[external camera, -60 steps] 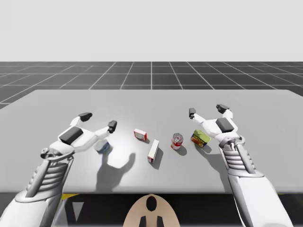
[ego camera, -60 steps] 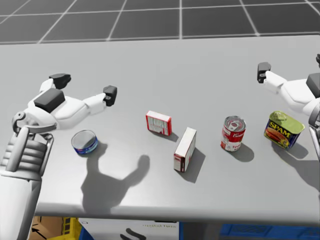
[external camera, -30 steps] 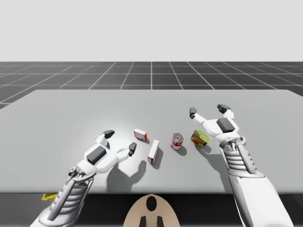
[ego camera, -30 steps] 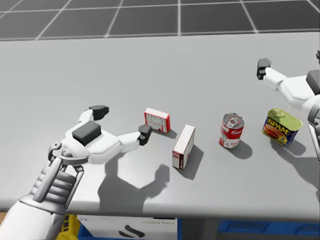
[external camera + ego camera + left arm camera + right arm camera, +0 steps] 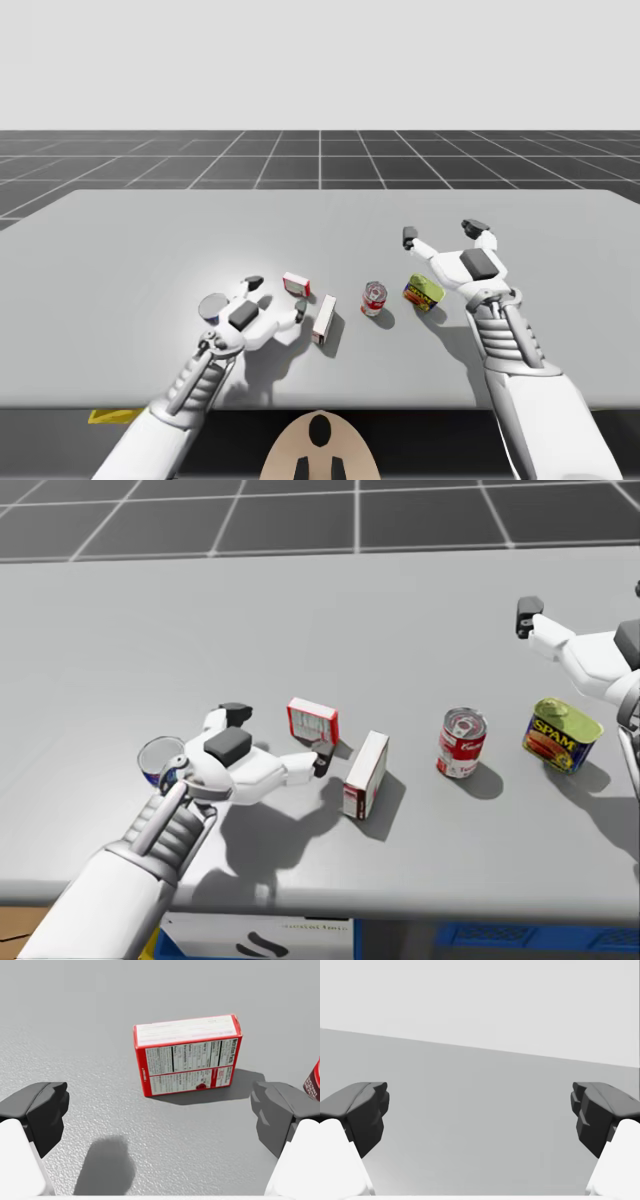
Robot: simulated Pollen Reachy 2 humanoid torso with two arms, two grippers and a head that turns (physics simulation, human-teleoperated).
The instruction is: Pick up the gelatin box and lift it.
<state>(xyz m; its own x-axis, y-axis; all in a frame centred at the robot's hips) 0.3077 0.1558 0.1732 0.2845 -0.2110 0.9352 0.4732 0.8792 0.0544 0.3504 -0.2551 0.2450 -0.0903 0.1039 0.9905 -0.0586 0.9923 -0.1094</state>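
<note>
Cardboard gelatin box [image 5: 187, 1055] looks light but crushable (a judgement), so my left gripper [image 5: 160, 1115], wide open and empty, should pinch its short ends gently.

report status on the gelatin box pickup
Left gripper open, gelatin box just ahead of it, untouched on the table. Right gripper open, empty. Upright white-and-red box close beside the left gripper.
</note>
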